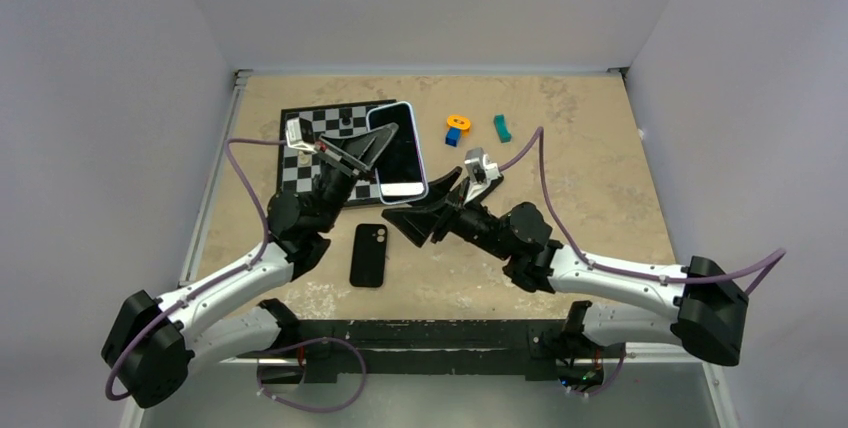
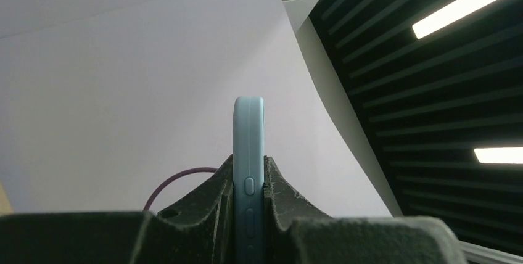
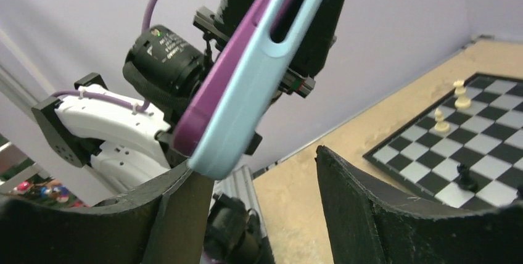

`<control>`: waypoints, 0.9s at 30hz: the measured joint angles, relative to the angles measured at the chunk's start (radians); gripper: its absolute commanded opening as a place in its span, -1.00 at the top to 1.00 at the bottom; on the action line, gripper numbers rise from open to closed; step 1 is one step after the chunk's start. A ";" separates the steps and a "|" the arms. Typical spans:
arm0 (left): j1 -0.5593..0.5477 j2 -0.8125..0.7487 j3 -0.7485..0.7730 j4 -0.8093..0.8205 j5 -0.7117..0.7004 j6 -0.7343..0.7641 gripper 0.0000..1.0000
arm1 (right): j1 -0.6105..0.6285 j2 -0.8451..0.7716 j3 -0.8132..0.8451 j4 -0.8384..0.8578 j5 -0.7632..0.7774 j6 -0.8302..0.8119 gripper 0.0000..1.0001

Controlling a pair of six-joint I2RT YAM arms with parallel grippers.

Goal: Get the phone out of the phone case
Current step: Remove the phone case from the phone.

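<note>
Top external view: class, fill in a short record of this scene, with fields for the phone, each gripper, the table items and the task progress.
Phone: screen up, inside light blue phone case, lifted over chessboard
Left gripper: shut on the phone case
Right gripper: open, at the case's near corner
Table: black phone-shaped item, orange-and-blue block, teal block
Progress: phone not yet out

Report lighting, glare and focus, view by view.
Top external: even soft light, faint shadows, sharp. Left wrist: ceiling lights blown out, phone case edge crisp. Right wrist: near fingers dark and soft, chessboard clear.
</note>
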 measured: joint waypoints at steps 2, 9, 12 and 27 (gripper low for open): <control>-0.001 0.010 0.000 0.032 -0.023 0.005 1.00 | 0.003 0.014 0.009 0.035 0.012 -0.021 -0.25; -0.001 0.051 0.000 0.100 -0.069 0.024 1.00 | 0.010 0.060 0.063 0.123 0.050 -0.067 -0.16; -0.001 0.053 0.000 0.107 -0.075 0.027 1.00 | 0.010 0.068 0.067 0.146 0.052 -0.076 -0.06; 0.005 -0.002 0.018 0.083 -0.073 0.038 1.00 | 0.060 0.127 0.139 0.134 0.132 -0.091 1.00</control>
